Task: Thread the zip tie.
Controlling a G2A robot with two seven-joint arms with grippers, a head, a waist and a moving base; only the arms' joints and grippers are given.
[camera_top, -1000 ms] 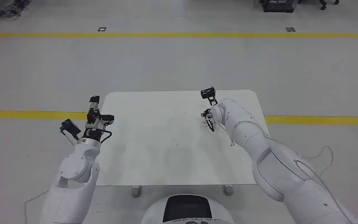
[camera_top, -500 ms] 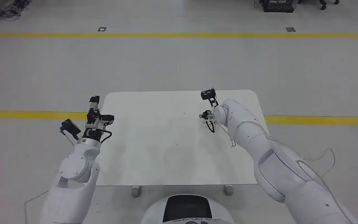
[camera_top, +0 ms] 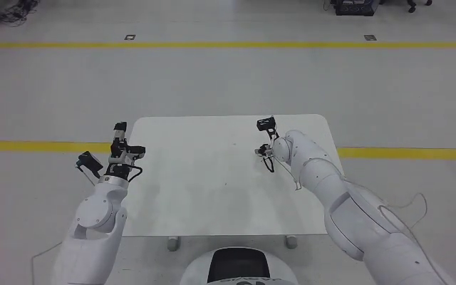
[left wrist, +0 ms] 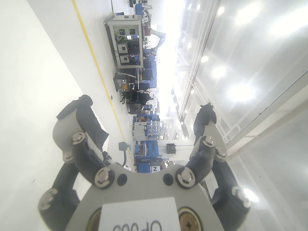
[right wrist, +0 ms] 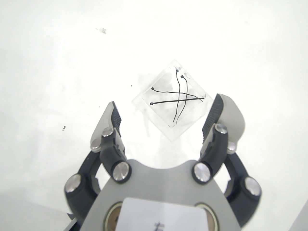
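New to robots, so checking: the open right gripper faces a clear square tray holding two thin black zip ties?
Not two: the right wrist view shows four thin black zip ties in the clear square tray. The open right gripper does face it.

White table [camera_top: 206, 178], yellow floor lines [camera_top: 214, 45]

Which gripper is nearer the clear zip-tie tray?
Right. The right gripper hovers over the clear tray, jaws open; the left gripper is at the opposite edge of the table.
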